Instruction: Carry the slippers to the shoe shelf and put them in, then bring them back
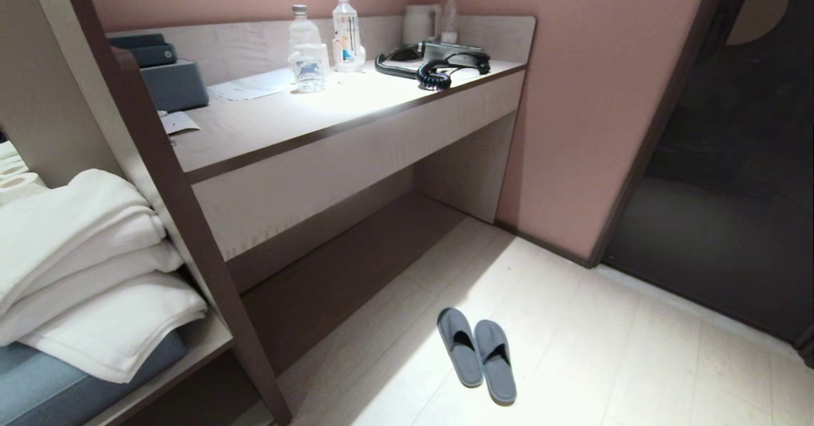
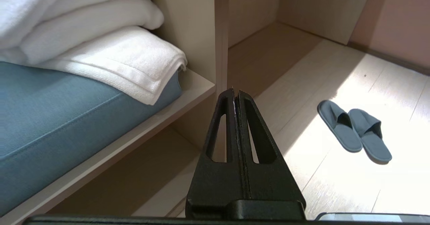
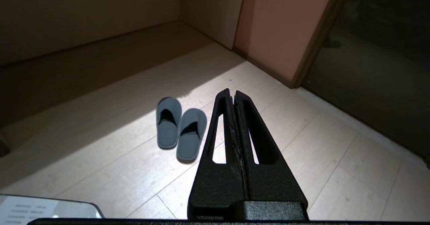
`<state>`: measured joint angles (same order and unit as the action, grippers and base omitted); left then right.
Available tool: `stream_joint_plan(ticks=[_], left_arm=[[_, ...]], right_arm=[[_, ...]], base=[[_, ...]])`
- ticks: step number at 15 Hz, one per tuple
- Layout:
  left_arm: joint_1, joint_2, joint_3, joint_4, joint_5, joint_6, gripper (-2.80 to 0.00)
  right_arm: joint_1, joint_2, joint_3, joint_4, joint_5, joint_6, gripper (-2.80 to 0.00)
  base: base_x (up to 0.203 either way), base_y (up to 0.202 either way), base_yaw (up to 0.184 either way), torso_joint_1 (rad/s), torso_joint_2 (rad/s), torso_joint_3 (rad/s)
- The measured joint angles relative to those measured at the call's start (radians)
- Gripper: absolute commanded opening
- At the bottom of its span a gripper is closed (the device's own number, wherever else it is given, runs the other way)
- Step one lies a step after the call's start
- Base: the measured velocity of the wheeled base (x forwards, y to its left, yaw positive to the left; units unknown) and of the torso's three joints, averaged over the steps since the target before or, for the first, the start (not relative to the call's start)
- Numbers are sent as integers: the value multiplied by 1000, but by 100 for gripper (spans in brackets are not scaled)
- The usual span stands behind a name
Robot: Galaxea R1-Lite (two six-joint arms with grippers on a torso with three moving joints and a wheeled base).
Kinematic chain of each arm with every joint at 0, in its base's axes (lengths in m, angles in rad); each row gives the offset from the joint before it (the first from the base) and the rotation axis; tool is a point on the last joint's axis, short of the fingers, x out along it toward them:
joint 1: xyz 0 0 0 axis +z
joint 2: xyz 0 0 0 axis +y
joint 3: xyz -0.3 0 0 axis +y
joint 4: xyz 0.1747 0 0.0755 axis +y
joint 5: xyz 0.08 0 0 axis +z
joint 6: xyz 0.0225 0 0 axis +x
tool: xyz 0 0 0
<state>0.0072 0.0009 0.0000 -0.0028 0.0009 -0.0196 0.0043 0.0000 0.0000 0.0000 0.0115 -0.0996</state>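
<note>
Blue-grey slippers [image 1: 477, 355], toes twd desk [image 1: 356, 140]

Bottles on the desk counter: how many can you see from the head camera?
3. A squat clear bottle stands left of a taller white-capped one mid-counter; a slim clear one stands beside the kettle in the back corner. More may be hidden.
</note>
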Motion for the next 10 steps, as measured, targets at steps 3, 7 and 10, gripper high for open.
stream_joint_plan(ticks=[3, 7, 10], left_arm=[[0, 0, 0, 0, -1, 5, -280], [0, 0, 0, -1, -1, 8, -280], [0, 0, 0, -1, 0, 8, -280]], right_arm=[[0, 0, 0, 0, 0, -11, -280], [0, 0, 0, 0, 0, 10, -280], [0, 0, 0, 1, -1, 14, -280]], base=[[0, 0, 0, 5, 1, 109], [0, 0, 0, 0, -1, 17], [0, 0, 0, 0, 0, 0]])
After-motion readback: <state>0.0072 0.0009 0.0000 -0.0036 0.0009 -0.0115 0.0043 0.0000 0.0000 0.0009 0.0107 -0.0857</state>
